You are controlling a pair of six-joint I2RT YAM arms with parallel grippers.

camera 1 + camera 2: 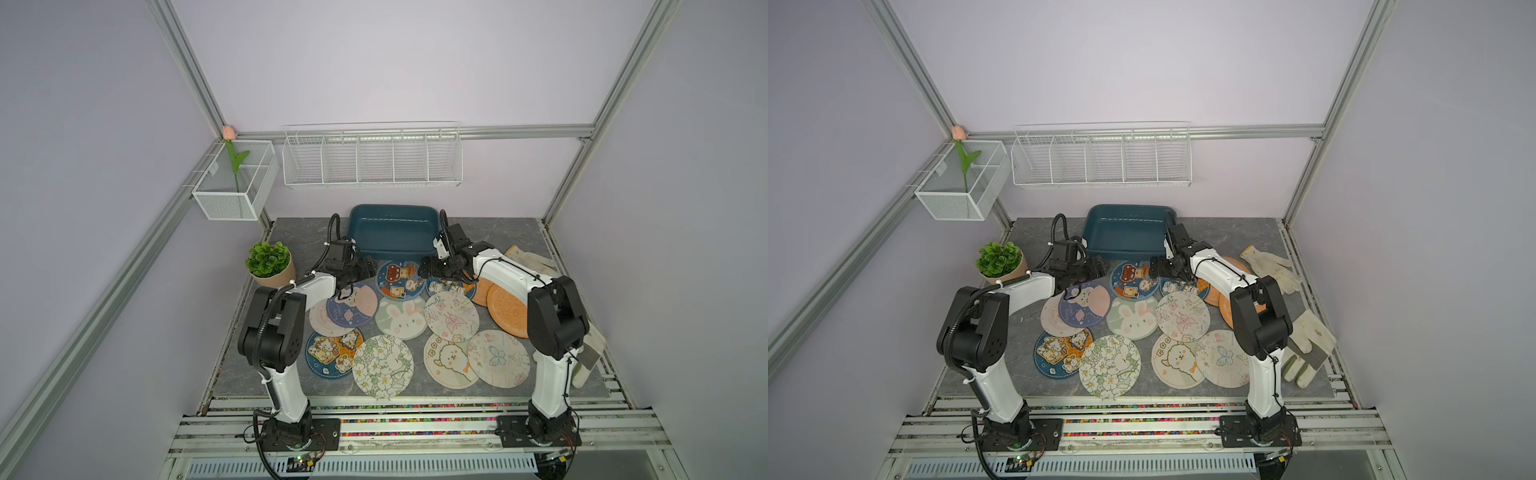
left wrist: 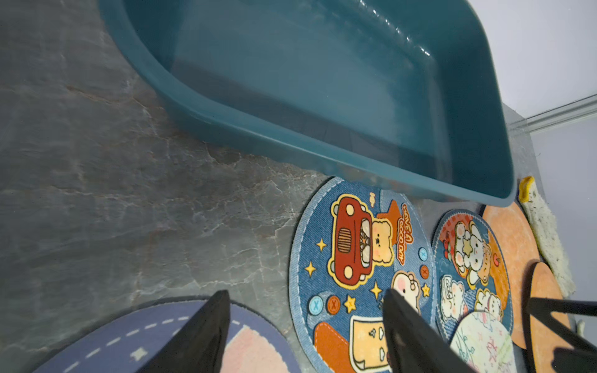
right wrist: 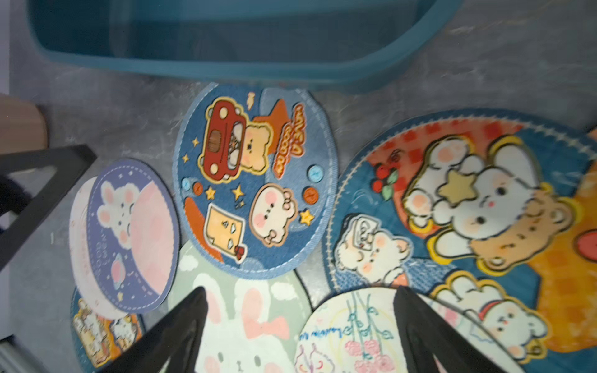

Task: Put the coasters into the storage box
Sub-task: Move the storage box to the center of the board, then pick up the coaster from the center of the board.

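**ARM POSE AND OCCLUSION STATUS**

**Left arm.** The base is mounted at the near edge of the table (image 1: pixel 291 237). The elbow is raised and the forearm reaches toward the far side. The left gripper (image 1: pixel 365 269) (image 2: pixel 305 292) sits low between the purple rabbit coaster (image 1: pixel 353 307) and the car-and-bear coaster (image 1: pixel 399 280). Its jaws are spread, with nothing between them.

**Right arm.** The pose mirrors the left arm. The right gripper (image 1: pixel 426 266) (image 3: pixel 300 288) sits low over the bear-group coaster (image 1: pixel 446 286) and faces the left gripper. Its jaws are also spread and hold nothing.

**Task items.** The coasters (image 1: pixel 451 318) lie flat and overlapping on the table, all outside the storage box (image 1: pixel 390 230). The box stands at the far side, its near wall just beside the car-and-bear coaster.

**Hidden or unclear.**
- In both top views the right forearm covers part of the 2 orange coasters (image 1: pixel 507 311).
- In a top view it also cuts off the near glove (image 1: pixel 590 357).
- A pink coaster (image 1: pixel 320 322) lies partly under the purple one.
- The right gripper hides much of the bear-group coaster from above.
- The right wrist view is blurred.
- Neither gripper's fingertips touch the surface.
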